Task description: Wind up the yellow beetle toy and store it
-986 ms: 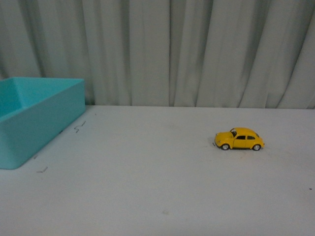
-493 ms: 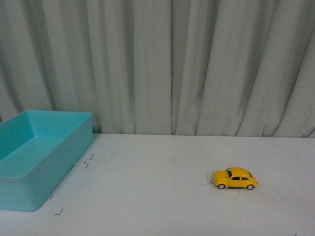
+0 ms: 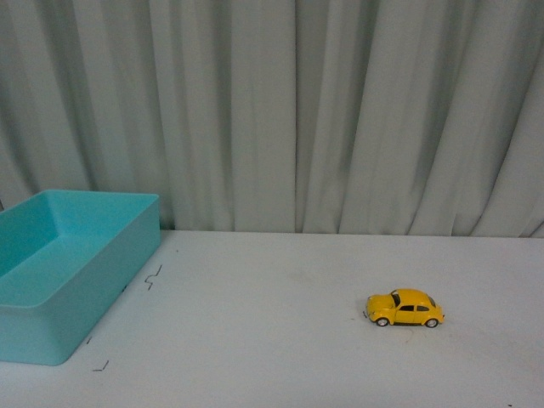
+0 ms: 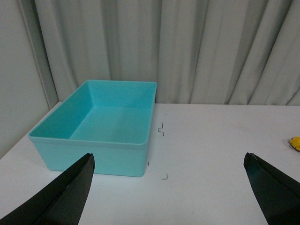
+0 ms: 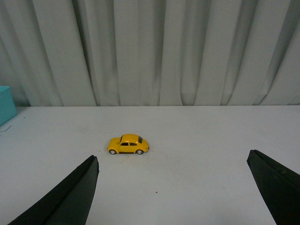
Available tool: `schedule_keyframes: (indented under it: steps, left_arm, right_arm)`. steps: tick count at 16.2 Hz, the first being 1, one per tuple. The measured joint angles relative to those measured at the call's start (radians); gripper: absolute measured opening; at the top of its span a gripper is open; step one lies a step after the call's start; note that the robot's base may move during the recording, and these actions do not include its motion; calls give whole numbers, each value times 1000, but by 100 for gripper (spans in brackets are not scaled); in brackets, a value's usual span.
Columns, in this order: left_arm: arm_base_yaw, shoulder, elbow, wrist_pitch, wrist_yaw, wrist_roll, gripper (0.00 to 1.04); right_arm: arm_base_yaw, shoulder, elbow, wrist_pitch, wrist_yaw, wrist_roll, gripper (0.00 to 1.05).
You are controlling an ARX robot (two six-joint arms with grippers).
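Observation:
The yellow beetle toy (image 3: 405, 308) stands on its wheels on the white table, right of centre, its side towards the front camera. It also shows in the right wrist view (image 5: 128, 145), well ahead of my open right gripper (image 5: 172, 187), whose black fingers (image 5: 70, 197) are spread wide with nothing between them. In the left wrist view only a yellow sliver of the toy (image 4: 295, 143) shows at the frame edge. My left gripper (image 4: 168, 187) is open and empty, near the turquoise box (image 4: 101, 126). Neither arm appears in the front view.
The turquoise box (image 3: 59, 272) is open-topped and empty, at the table's left edge. Small black corner marks (image 3: 153, 277) lie on the table beside it. A pleated grey curtain (image 3: 297, 110) hangs along the table's far edge.
Between one second and half a second ago the front view tilted upward, so toy and box sit lower in frame. Since then nothing has moved.

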Motion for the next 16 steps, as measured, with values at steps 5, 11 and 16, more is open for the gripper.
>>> schedule_keyframes:
  steps: [5, 11, 16]
  left_arm:
    - [0, 0, 0, 0, 0, 0, 98]
    - [0, 0, 0, 0, 0, 0, 98]
    - [0, 0, 0, 0, 0, 0, 98]
  right_arm:
    - [0, 0, 0, 0, 0, 0, 98]
    - [0, 0, 0, 0, 0, 0, 98]
    - [0, 0, 0, 0, 0, 0, 98]
